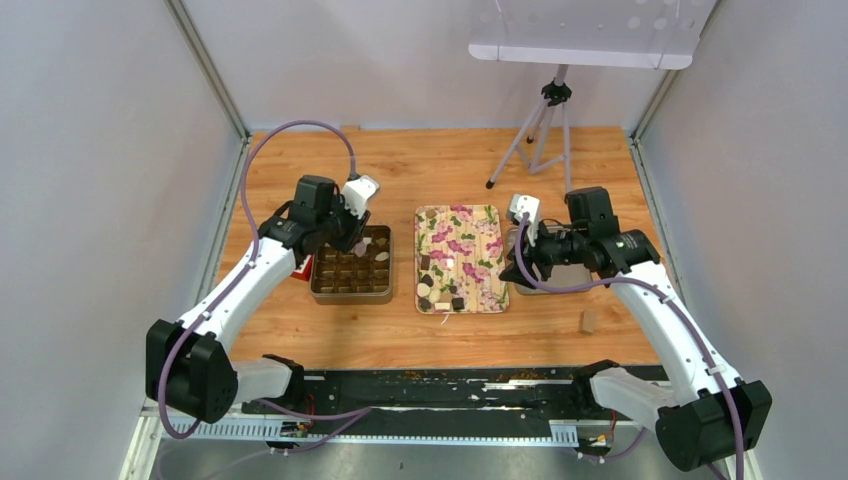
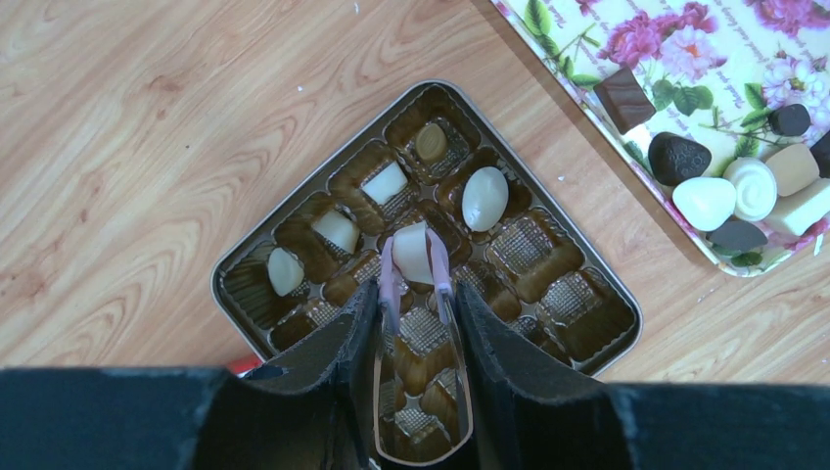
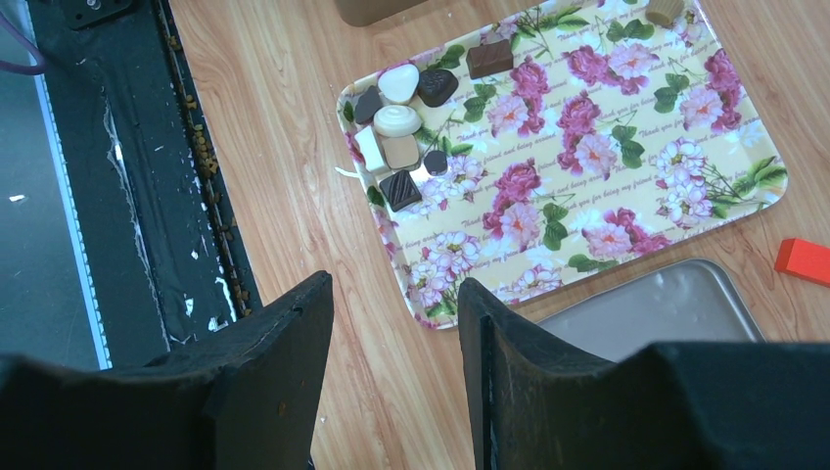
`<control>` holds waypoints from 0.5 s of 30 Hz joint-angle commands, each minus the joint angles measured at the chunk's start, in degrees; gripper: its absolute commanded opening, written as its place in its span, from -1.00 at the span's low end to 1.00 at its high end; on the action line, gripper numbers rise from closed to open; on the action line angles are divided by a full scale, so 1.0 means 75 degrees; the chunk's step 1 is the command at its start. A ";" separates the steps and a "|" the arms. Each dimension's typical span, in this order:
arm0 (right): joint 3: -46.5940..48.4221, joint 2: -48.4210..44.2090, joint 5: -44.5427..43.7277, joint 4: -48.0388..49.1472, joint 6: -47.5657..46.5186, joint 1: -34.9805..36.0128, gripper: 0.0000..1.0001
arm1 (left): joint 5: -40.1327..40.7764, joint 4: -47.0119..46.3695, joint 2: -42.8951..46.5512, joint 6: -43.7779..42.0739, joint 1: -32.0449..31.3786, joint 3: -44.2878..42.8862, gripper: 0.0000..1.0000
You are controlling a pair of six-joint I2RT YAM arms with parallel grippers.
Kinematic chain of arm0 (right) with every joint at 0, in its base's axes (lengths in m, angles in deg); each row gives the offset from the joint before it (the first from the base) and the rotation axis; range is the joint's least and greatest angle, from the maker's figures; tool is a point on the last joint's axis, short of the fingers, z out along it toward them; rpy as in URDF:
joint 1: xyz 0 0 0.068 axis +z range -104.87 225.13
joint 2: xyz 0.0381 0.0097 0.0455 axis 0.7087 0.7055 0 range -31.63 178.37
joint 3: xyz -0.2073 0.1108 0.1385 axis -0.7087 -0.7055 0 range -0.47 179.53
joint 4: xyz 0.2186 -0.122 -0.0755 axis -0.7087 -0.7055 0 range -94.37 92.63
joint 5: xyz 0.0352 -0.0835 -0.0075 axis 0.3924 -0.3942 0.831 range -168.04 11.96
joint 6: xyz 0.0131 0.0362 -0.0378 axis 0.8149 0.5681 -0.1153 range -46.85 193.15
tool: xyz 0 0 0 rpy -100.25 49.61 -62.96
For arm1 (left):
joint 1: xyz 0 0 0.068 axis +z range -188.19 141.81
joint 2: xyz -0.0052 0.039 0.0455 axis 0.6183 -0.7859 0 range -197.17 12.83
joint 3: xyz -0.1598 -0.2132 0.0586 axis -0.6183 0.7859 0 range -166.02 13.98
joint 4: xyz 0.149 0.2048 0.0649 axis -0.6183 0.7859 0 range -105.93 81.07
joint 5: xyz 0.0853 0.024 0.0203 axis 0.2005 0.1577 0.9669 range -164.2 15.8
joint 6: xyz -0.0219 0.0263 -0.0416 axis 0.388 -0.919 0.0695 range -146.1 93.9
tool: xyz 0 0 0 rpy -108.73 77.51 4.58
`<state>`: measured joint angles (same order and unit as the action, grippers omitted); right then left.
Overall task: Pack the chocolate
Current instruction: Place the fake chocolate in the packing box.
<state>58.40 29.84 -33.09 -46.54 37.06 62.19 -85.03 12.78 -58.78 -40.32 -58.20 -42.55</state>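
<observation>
The chocolate lies partly on a floral tray (image 1: 470,230), as a cluster of dark, white and tan pieces (image 1: 440,285) at its near end, also in the right wrist view (image 3: 401,137). Several white and tan pieces sit in the brown compartment box (image 2: 294,211). My left gripper (image 2: 416,299) is shut on metal tweezers (image 2: 391,284), whose purple tips pinch a cream-white piece (image 2: 412,253) just over a middle compartment of the box. My right gripper (image 3: 394,294) is open and empty, above bare wood by the tray's near right corner.
A silver lid (image 3: 656,304) lies right of the tray under my right arm. A red block (image 3: 803,259) lies beyond it. A tan block (image 1: 588,320) stands on the wood at near right. A tripod (image 1: 540,130) stands at the back. A black rail (image 1: 450,390) runs along the near edge.
</observation>
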 commanded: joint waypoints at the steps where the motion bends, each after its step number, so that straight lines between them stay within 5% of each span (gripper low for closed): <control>1: 0.0138 -0.0051 0.0253 0.0180 0.0003 -0.0048 0.01 | -0.0186 -0.0124 0.0304 0.0123 0.0055 -0.0005 -0.49; 3: 0.0114 -0.0072 0.0247 0.0180 -0.0004 -0.0048 0.01 | -0.0164 -0.0160 0.0259 0.0174 0.0056 0.0030 -0.32; 15: 0.0021 -0.0198 0.0215 0.0186 -0.0032 -0.0049 0.01 | -0.0067 -0.0273 0.0136 0.0186 0.0055 -0.0108 -0.07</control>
<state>58.40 29.73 -32.94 -46.51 37.03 62.19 -85.47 12.98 -58.76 -39.62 -58.03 -41.96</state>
